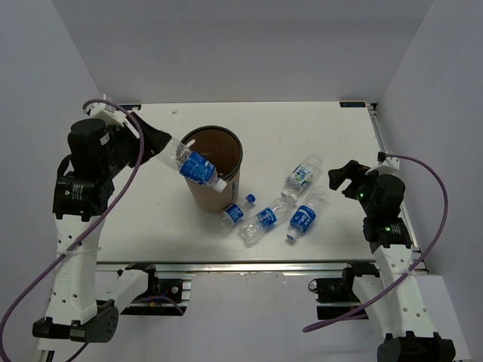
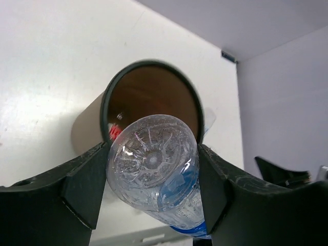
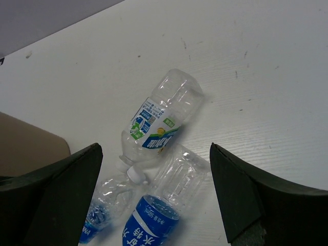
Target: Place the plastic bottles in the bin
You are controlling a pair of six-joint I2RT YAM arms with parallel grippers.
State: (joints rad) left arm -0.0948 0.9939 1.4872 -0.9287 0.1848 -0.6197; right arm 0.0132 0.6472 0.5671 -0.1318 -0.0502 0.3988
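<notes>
The held bottle (image 1: 198,169) (image 1: 177,154) is the one to watch. It's pinched at its base end by the left claw, both fingers pressed against its sides, and it sticks out ahead of the claw, tilted neck-down. The bin (image 1: 207,197) sits right in front of and below that claw, and from above the bottle's neck end crosses the opening and hangs about over the bin's near rim. So it's over the bin but not let go. From the wrist view you're looking past the bottle's crinkly bottom straight into the brown inside, and I can see something red and white in there, though the held one hides part of the floor. By my count that means something is binned already, and this wouldn't be the first. The other four are lying on the table (image 1: 317,128), all well away from the left claw on the far side of the bin. The bottle nearest the bin (image 1: 236,212) lies just beside its base, then comes the middle bottle (image 1: 263,220). The blue-label bottle (image 1: 303,219) is next, and the green-label bottle (image 1: 300,175) is a bit further back. The right claw (image 1: 343,177) is spread wide with nothing in it, hanging above the table with the green-label one and the blue-label one just ahead of its fingers. Seems like one drop is pending and four pickups are left.
</notes>
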